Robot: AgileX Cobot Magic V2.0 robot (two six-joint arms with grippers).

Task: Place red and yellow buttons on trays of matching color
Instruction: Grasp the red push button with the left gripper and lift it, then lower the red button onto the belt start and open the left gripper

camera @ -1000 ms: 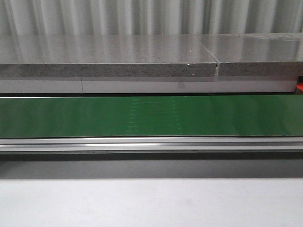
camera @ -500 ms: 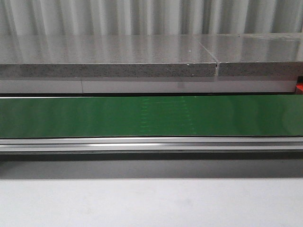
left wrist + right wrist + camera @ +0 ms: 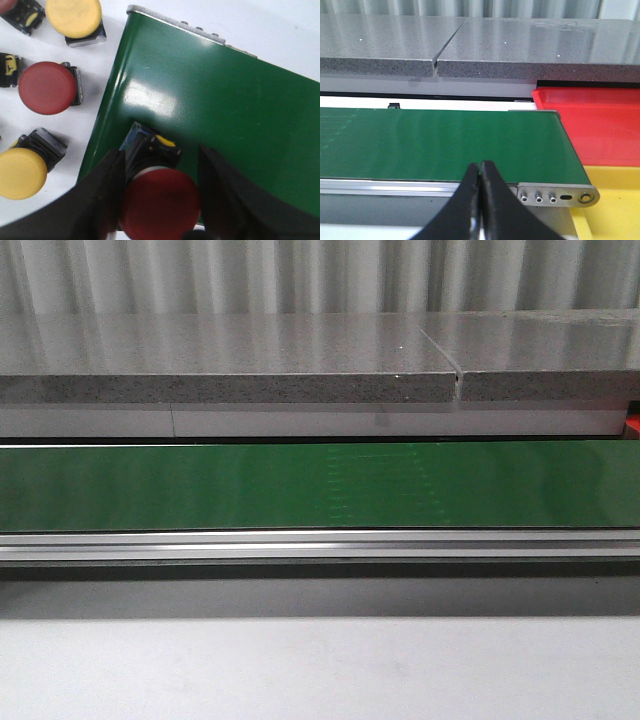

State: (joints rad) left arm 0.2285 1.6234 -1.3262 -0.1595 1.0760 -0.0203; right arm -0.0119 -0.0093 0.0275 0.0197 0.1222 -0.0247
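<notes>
In the left wrist view a red button [image 3: 160, 205] is held above the green belt [image 3: 225, 100], its cap toward the camera. My left gripper [image 3: 161, 152] is shut on it, one finger on each side of the cap. More buttons rest on the white table beside the belt: a red one [image 3: 47, 87] and two yellow ones [image 3: 73, 16] [image 3: 22, 172]. In the right wrist view my right gripper [image 3: 481, 166] is shut and empty above the belt's near rail. The red tray [image 3: 590, 125] and yellow tray [image 3: 615, 200] sit past the belt's end. Neither gripper shows in the front view.
The green belt [image 3: 200, 485] runs across the front view with an aluminium rail [image 3: 300, 543] along its near side. A grey stone slab [image 3: 250, 360] stands behind it. A further button [image 3: 20, 12] is cut off at the edge of the left wrist view.
A faint pattern on the belt's surface has shifted to the right in the front view. Nothing else there differs.
</notes>
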